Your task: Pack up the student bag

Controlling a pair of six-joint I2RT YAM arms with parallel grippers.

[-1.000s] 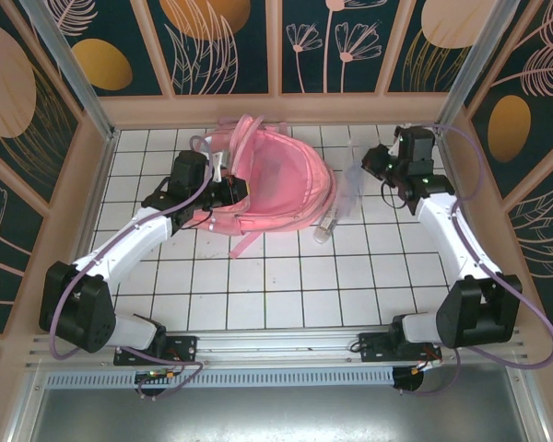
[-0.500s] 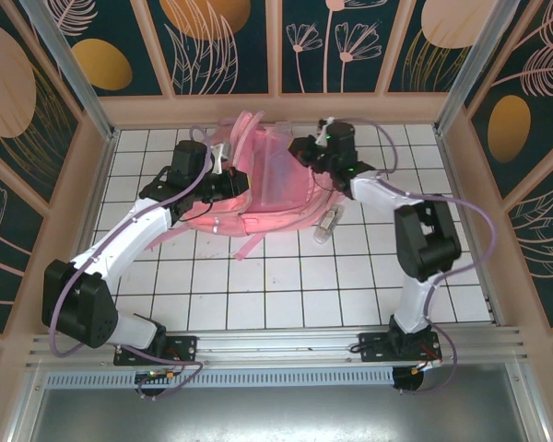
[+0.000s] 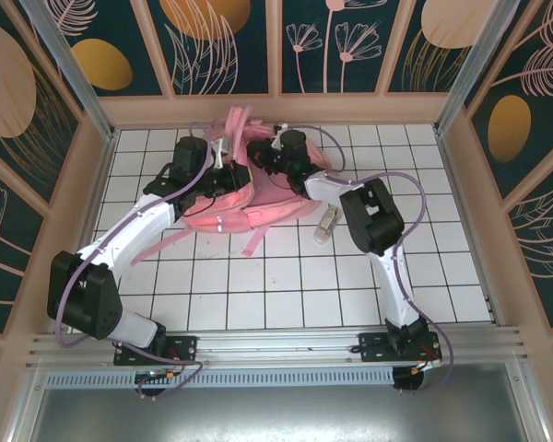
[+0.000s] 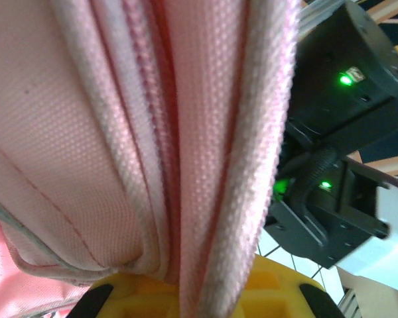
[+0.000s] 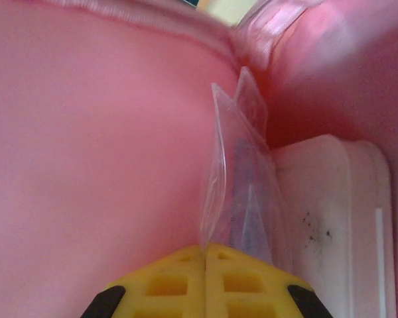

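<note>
Right gripper (image 5: 205, 255) now inside student bag (image 3: 276, 198), pinching clear pouch (image 5: 242, 192), left gripper (image 4: 196, 298) clamping it

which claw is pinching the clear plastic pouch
The right claw, inside the student bag, is shut on the clear pouch. The left claw instead grips the bag's pink fabric edge.

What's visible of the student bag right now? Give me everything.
The student bag is a large pink woven-fabric backpack with pale piping and loose straps. It lies slumped at the far middle of the tiled table. The left claw pinches a folded edge of its fabric. The right claw is inside the pink interior, shut on a clear plastic packet beside a white object.
</note>
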